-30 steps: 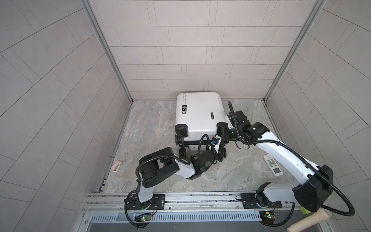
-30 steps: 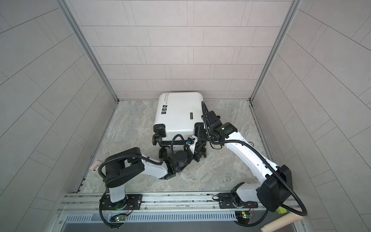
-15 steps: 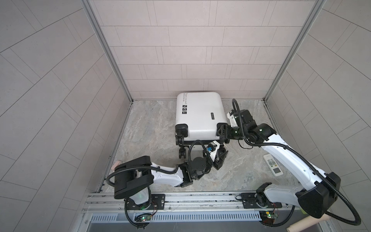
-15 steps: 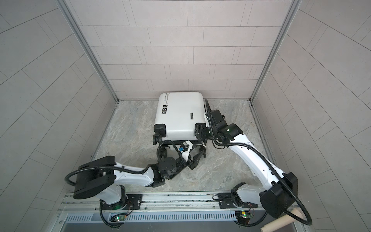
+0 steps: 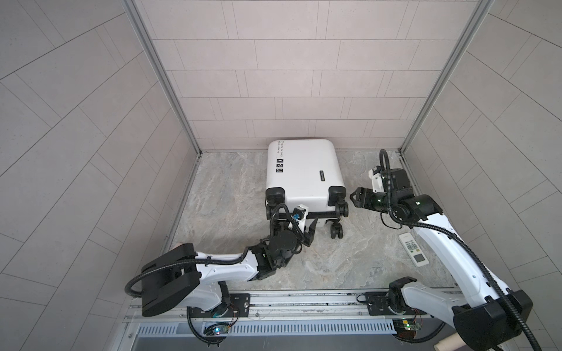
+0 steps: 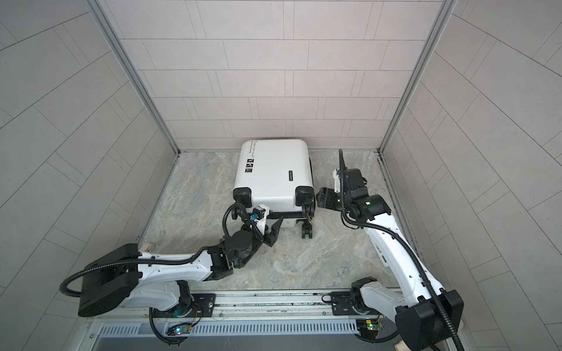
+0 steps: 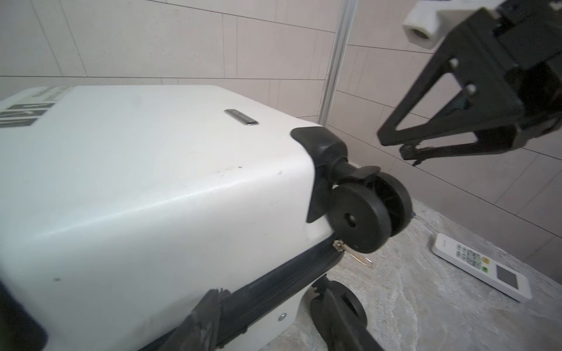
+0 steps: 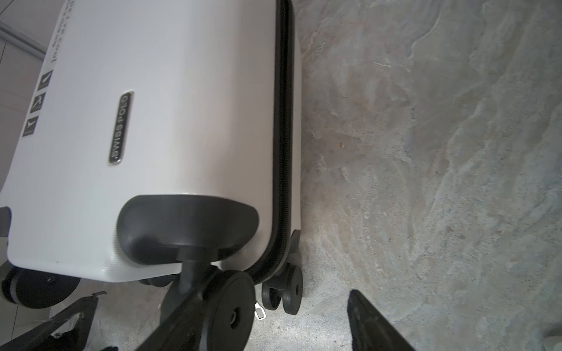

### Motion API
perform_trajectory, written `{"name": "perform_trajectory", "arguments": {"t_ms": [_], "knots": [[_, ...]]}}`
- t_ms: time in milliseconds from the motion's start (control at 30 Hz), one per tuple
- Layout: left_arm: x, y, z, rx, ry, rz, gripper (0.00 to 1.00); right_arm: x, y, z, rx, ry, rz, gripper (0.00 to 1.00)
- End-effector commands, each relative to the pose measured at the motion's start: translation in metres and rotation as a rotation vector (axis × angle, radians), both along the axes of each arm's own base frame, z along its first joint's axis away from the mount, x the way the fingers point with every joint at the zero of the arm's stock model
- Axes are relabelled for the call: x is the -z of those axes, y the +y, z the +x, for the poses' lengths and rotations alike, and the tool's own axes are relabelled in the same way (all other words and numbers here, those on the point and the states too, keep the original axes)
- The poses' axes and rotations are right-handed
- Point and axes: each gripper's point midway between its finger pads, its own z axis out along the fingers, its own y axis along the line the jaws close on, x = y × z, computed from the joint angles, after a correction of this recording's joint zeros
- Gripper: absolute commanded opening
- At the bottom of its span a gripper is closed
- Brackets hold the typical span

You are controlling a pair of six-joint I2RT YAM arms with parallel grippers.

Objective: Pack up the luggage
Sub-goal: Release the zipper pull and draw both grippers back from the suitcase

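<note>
Luggage (image 8: pixel 182 106) nameplate (image 8: pixel 120 127) reads only in right wrist view; both jaws apart

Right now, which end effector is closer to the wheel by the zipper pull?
Right. The right end effector hangs open beside that wheel; the left end effector sits farther off, midway along the suitcase's wheeled end.

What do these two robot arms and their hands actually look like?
The left arm and right arm are white shells with black joints, each trailed by a ribbed black cable. The left hand and right hand are black two-fingered claws with triangular cut-outs; small green lights glow near the right wrist.
</note>
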Motion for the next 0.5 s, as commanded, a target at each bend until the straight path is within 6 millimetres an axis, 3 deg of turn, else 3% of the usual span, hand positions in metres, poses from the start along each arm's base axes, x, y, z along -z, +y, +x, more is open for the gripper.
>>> {"name": "perform_trajectory", "arguments": {"t_ms": [0,133,467], "knots": [[0.004,0.023,0.012,-0.073,0.036,0.007,0.57,0.010,-0.006,-0.009,-0.008,0.034,0.025,0.73],[0.006,0.044,0.022,-0.116,0.052,0.001,0.56,0.028,-0.007,-0.011,0.004,0.081,0.045,0.71],[0.017,0.095,0.046,-0.233,0.120,0.017,0.56,0.073,0.014,-0.018,-0.034,0.175,0.114,0.64]]}}
